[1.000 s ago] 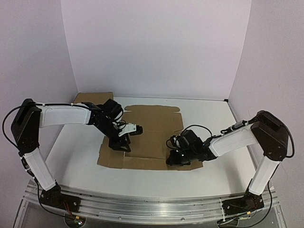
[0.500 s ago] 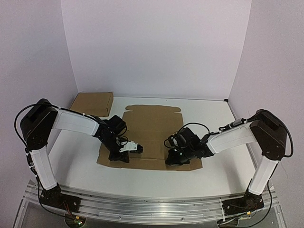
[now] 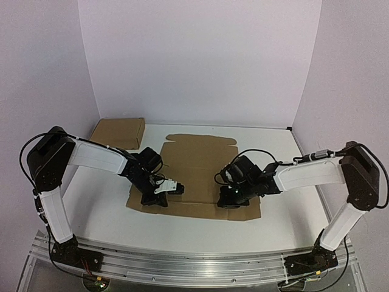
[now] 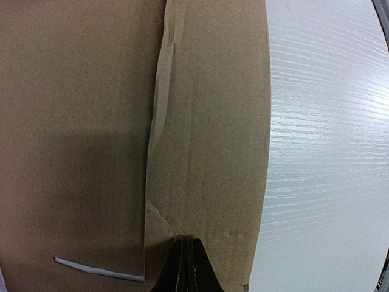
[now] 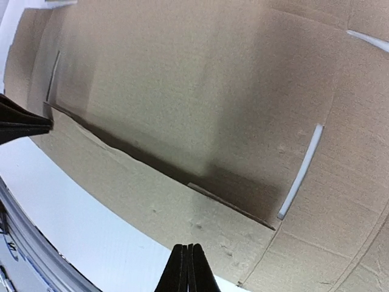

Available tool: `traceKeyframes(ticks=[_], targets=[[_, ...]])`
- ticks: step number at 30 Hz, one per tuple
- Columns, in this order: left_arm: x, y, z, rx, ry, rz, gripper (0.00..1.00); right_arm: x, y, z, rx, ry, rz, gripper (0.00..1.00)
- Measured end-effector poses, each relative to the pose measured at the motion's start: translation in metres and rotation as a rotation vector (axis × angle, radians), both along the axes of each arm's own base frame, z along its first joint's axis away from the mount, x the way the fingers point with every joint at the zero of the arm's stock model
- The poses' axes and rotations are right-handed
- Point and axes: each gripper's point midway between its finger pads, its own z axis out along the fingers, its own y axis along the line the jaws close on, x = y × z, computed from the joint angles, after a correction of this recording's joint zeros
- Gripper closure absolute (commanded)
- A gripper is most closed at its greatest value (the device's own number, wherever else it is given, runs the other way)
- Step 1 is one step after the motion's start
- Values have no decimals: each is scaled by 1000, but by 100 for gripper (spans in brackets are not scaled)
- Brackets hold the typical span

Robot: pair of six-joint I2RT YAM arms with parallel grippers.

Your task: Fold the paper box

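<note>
**Item: paper box [image 3: 196, 173].** A flat die-cut sheet, lying at the middle of the tabletop [image 3: 97, 204] between the two arms. A smaller plain box [image 3: 118, 132] sits apart at the far left corner.

**Progress.** We judge the fold barely begun. No wall stands, no lid is formed, and the slits and tabs lie open to view. The one sign of work is the front flap [image 5: 152, 201]. It is lifted slightly along its crease and throws a thin shadow line on the main panel. All the raising of sides, tucking of tabs and closing of the lid is left to do.

**Left fingers [image 4: 181, 275].** Clenched tip to tip, with no gap showing. They sit low on the front flap near its left end, touching the cardboard or just above it. We cannot tell whether any edge is caught between them.

**Right fingers [image 5: 182, 274].** Also pressed fully together, over the near edge of the same flap toward its right end. We see nothing held.
</note>
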Motion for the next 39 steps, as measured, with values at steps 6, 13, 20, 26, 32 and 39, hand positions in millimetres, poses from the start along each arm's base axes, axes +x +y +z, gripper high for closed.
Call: traceKeyframes(ticks=[6,13,20,26,32,39], targets=[[1,-1,1,-6,33,31,97,-10,-16,-37,-66,92,-27,100],[1,-1,1,-8,55,62,97,-7,-17,-23,-45,112,-43,96],[1,-2,1,-15,66,84,97,83,-37,95,134,-139,-209,59],[1,-3,1,-26,67,91,97,155,-89,112,67,-236,-389,23],[1,-3,2,-27,71,102,96,186,-99,44,-39,-93,-386,17],[1,-3,1,-28,70,103,96,180,-93,-19,-45,99,-303,51]])
